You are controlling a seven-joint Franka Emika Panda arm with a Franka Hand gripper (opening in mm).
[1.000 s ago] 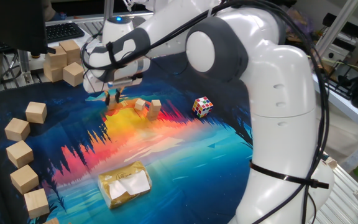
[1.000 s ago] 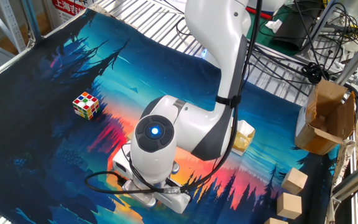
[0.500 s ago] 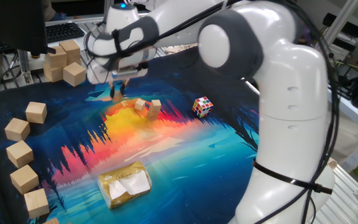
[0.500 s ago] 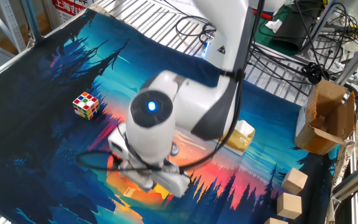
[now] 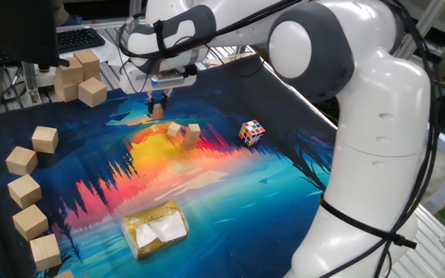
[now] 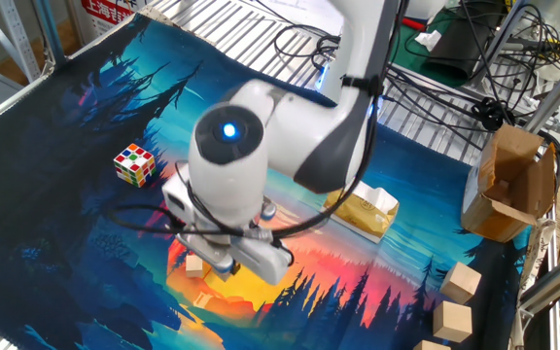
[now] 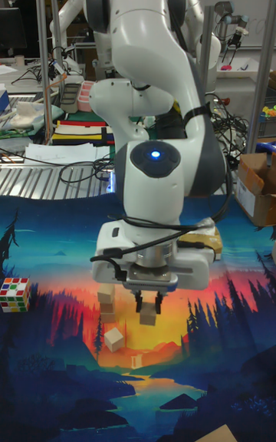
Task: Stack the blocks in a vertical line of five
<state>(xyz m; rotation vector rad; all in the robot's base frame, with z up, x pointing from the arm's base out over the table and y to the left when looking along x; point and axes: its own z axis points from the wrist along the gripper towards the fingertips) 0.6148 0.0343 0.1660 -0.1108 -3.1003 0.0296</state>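
My gripper [image 5: 157,107] [image 7: 148,304] hangs above the orange patch of the mat, shut on one small tan block [image 5: 157,113] [image 7: 148,318] that is clear of the surface. To its right in one fixed view, a short upright stack of blocks [image 5: 192,134] [image 7: 106,297] stands on the mat. It looks two high. Beside it a single block [image 5: 174,130] [image 7: 114,338] lies tilted. In the other fixed view the wrist hides the fingers, and one block [image 6: 194,263] shows beneath the arm.
A multicoloured puzzle cube [image 5: 252,132] [image 6: 134,163] [image 7: 14,293] sits right of the blocks. Several larger pale wooden cubes [image 5: 25,189] line the left edge, with more at the back [image 5: 79,73]. A yellow packet [image 5: 154,228] [image 6: 363,212] lies near the front.
The gripper has risen off the mat and moved right and back, carrying the small block with it. The stack and the tilted block have stayed put.
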